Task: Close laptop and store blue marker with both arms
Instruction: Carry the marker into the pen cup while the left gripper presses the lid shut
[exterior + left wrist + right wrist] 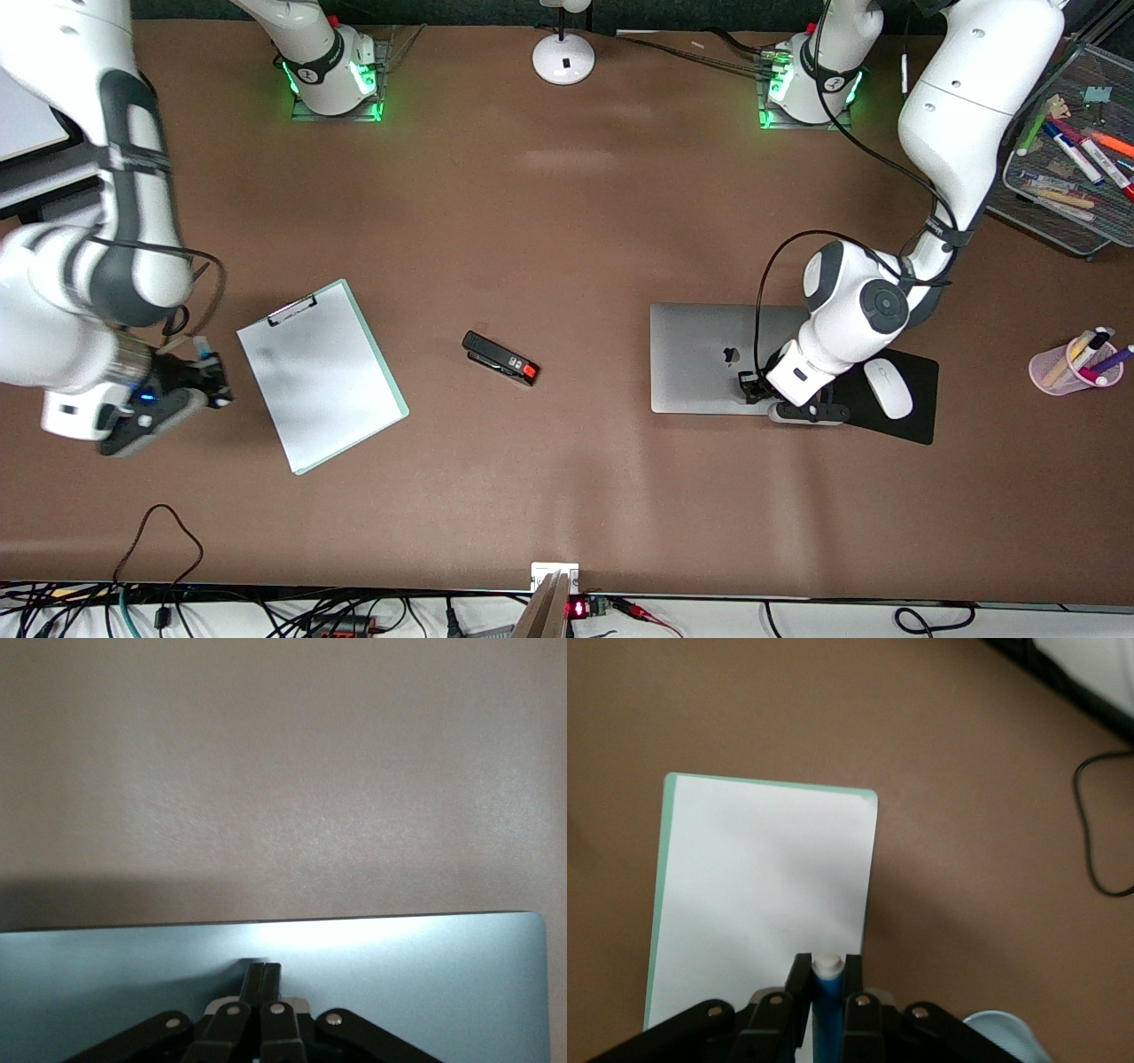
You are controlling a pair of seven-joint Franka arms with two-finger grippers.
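right gripper (pixel 208 377), up over the bench (pixel 567 221) beside the clipboard (pixel 321 374) at the right arm's end, jaws pinching the blue marker (pixel 826 1010). stapler (pixel 500 358) mid-bench. left gripper (pixel 263 979), jaws pressed together, tips on the closed laptop (pixel 700 354) lid, beside the mouse pad (pixel 921 416).

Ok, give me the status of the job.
Done: the laptop lies closed, and the shut left gripper rests on its lid. In hand: the right gripper is shut on the blue marker beside the clipboard. Left: storing the marker.
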